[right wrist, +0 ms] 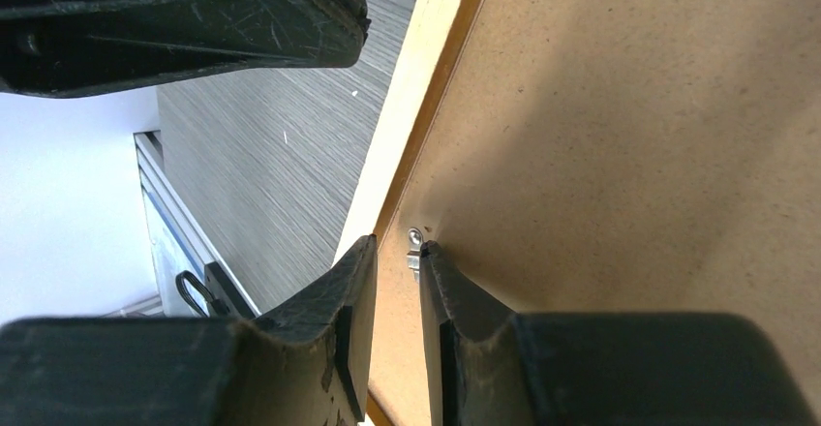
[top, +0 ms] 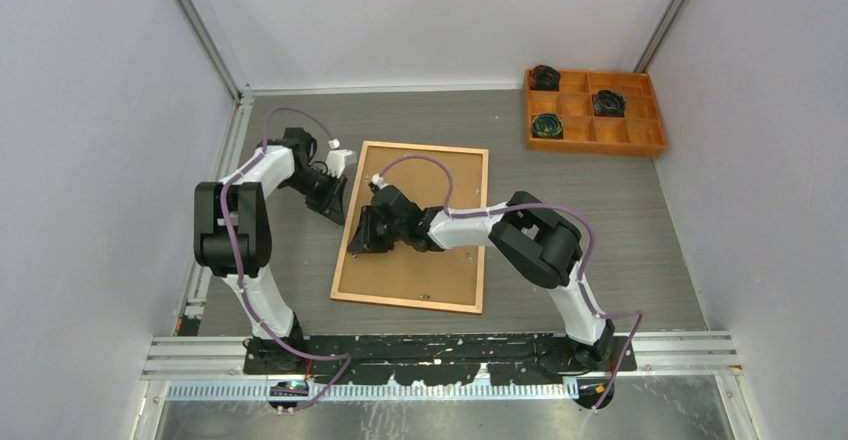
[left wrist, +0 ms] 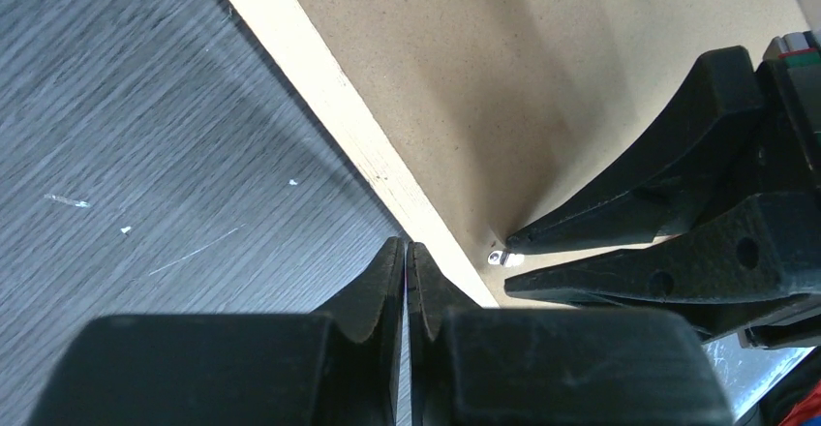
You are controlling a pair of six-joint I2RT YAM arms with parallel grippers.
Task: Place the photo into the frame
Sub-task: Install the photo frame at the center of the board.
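Closed, empty left hand (left wrist: 406, 244) by frame (left wrist: 329, 106); right hand (right wrist: 397, 242) barely open at tab (right wrist: 414, 237)

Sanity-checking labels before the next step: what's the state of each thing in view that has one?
frame: lying flat, back side up.
backing board: seated inside the frame.
photo: not visible; cannot tell if it is under the board.
metal tab: at the frame's left inner edge, between the right fingertips.
left gripper: shut, tips at the frame's left rail.
right gripper: narrowly open around the tab.
compartment tray: three cells hold dark items.
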